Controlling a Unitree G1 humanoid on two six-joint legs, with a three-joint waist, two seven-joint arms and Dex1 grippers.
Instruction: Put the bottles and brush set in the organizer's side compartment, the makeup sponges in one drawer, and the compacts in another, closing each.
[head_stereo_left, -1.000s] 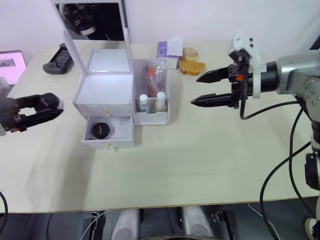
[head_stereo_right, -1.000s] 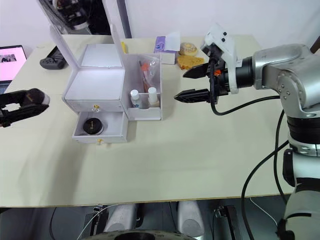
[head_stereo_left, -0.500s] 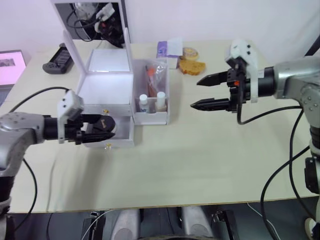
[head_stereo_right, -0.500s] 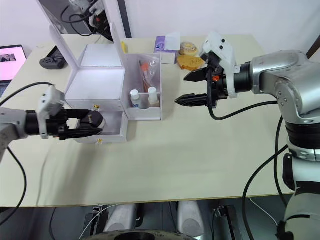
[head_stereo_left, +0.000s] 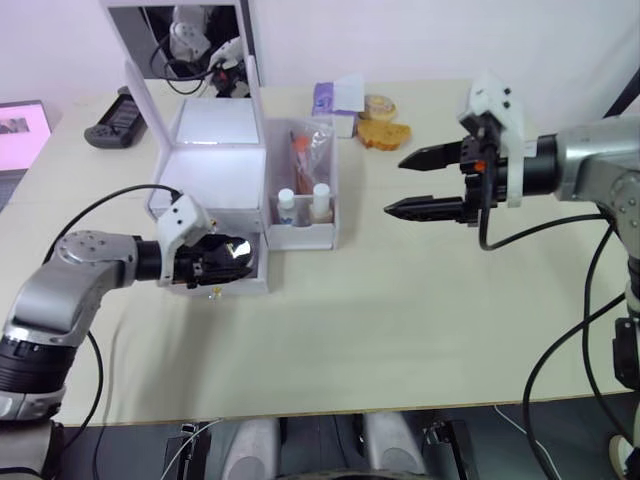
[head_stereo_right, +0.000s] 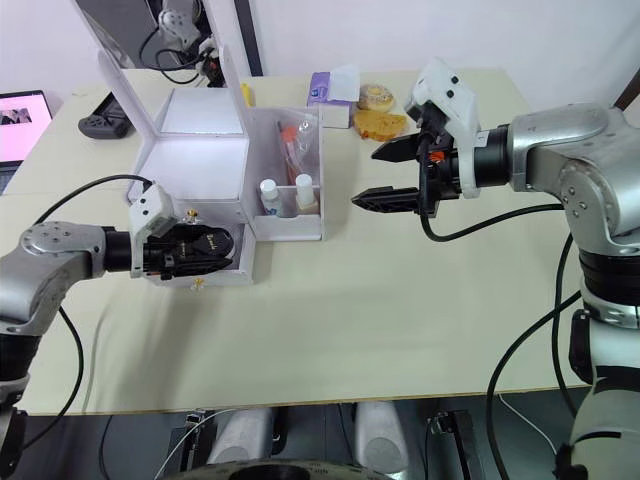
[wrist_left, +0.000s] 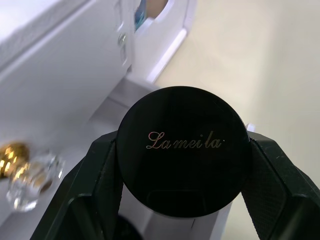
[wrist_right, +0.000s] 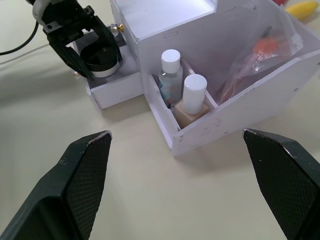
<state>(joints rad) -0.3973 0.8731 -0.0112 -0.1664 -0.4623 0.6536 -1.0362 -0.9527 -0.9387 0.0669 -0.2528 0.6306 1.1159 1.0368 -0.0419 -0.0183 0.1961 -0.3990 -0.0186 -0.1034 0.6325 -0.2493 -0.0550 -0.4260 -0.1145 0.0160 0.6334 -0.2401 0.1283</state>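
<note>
Glossy black compact (wrist_left: 183, 150); smooth white plastic organizer (head_stereo_left: 215, 175); matt textured black fingers (wrist_right: 89, 175); matt table (head_stereo_left: 400, 320).

The compact (wrist_left: 183, 150) is glossy black with gold lettering; the organizer (head_stereo_left: 212, 175) is white; the bottles (wrist_right: 181, 88) have white caps.

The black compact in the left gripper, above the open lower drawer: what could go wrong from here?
1. The compact is held only by its rim in the left gripper; it may slip and miss the lower drawer.
2. The drawer already seems to hold something dark; if the two stack, it may not close.
3. The left gripper is close to the organizer and could push it.
</note>
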